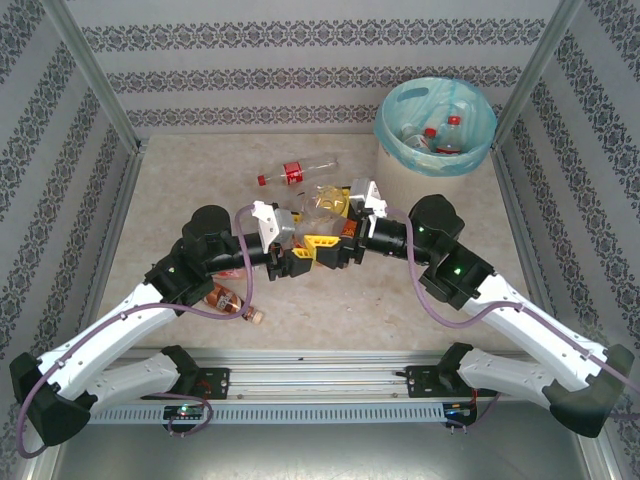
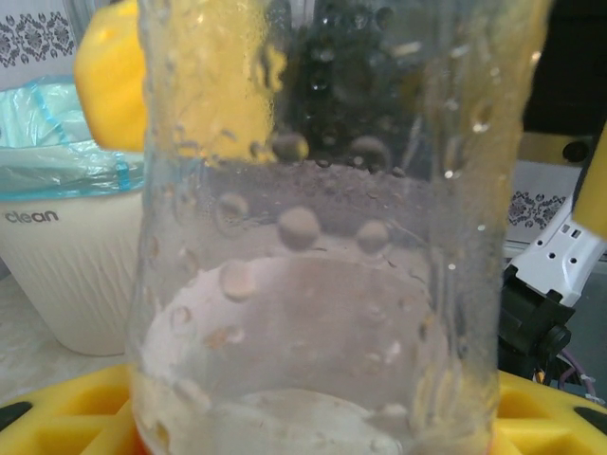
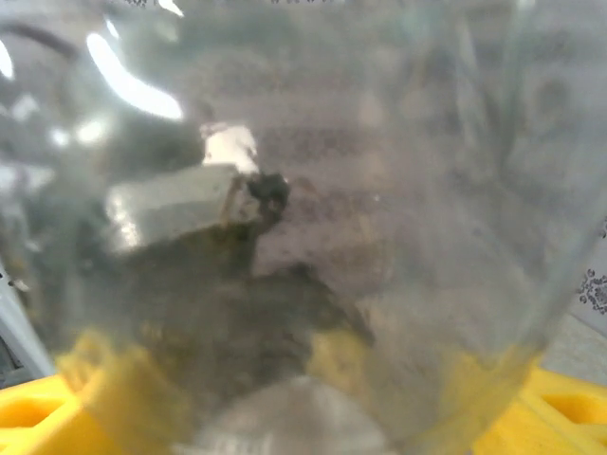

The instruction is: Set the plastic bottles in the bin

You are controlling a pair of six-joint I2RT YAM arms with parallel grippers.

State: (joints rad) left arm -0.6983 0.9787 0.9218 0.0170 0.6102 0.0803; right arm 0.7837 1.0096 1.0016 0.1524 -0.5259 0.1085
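Note:
A clear plastic bottle (image 1: 323, 206) is held up over the middle of the table, where both arms meet. My left gripper (image 1: 303, 256) is shut on it, and its dimpled clear wall (image 2: 313, 284) stands right in front of the left wrist camera, above the yellow fingers (image 2: 66, 408). My right gripper (image 1: 347, 246) comes in from the other side and stands open around the same bottle (image 3: 332, 237), with yellow fingers (image 3: 560, 408) at either bottom corner. The bin (image 1: 390, 130), cream with a teal liner, stands at the far right with a few bottles (image 1: 445, 135) inside.
A red-labelled bottle (image 1: 295, 172) lies on the table beyond the grippers. Another bottle (image 1: 228, 298) lies partly under my left arm. The bin (image 2: 66, 275) is close by on the left in the left wrist view. Patterned walls and metal posts enclose the table.

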